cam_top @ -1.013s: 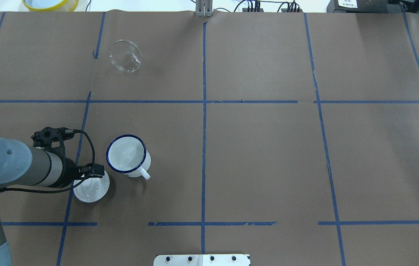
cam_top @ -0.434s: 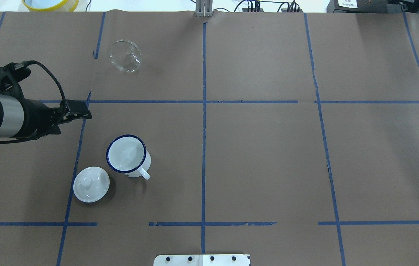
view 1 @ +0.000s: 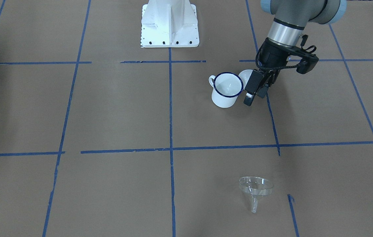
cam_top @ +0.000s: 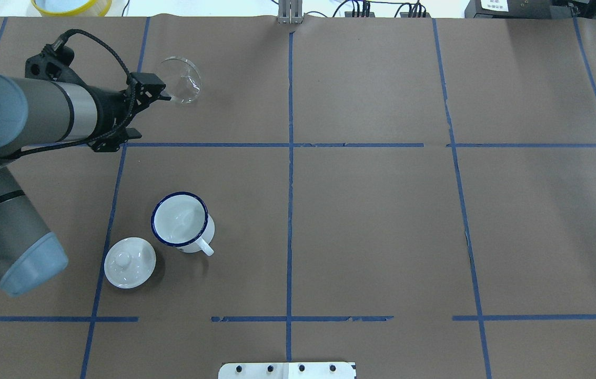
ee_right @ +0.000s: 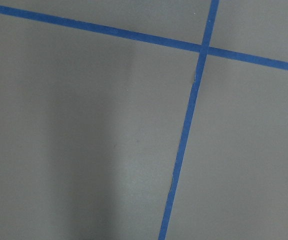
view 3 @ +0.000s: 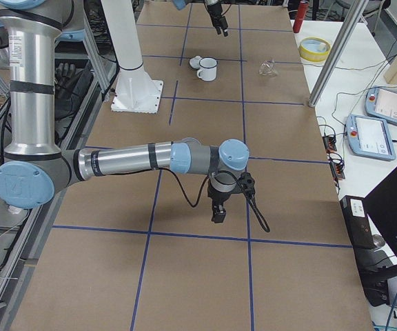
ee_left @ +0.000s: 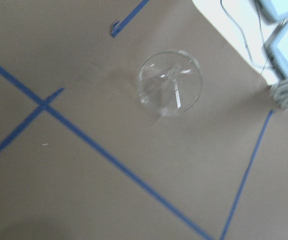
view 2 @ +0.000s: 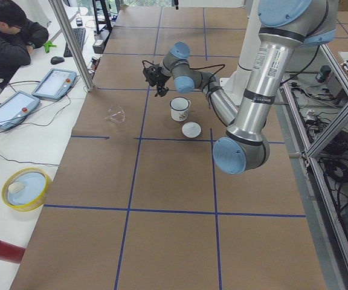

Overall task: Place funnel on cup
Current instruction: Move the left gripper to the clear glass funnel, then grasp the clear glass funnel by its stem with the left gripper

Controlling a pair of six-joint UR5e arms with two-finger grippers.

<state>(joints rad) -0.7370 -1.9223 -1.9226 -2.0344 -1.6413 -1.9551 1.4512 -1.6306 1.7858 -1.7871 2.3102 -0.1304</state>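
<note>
Left tool (cam_top: 141, 119), jaws apart and empty, high above the table, still away from the funnel (cam_top: 178, 80) lying there; cup (cam_top: 180, 220) well apart. Right tool (view 3: 218, 214): opening cannot be told.

Brown-papered worktop (cam_top: 371, 221), gridded with blue tape (cam_top: 290, 210). Round white lid (cam_top: 130, 262) flat on the paper, knob up, its edge touching one tape line. Beyond the far edge, a yellow-rimmed dish (cam_top: 71, 5), pale blue inside, and dark cables (cam_top: 361, 9). On the side desk, a tablet-like pendant (view 2: 54, 83), a second pendant (view 2: 5, 110) and a red cylinder (view 2: 2, 251); seated there, a person in black (view 2: 8, 36).
</note>
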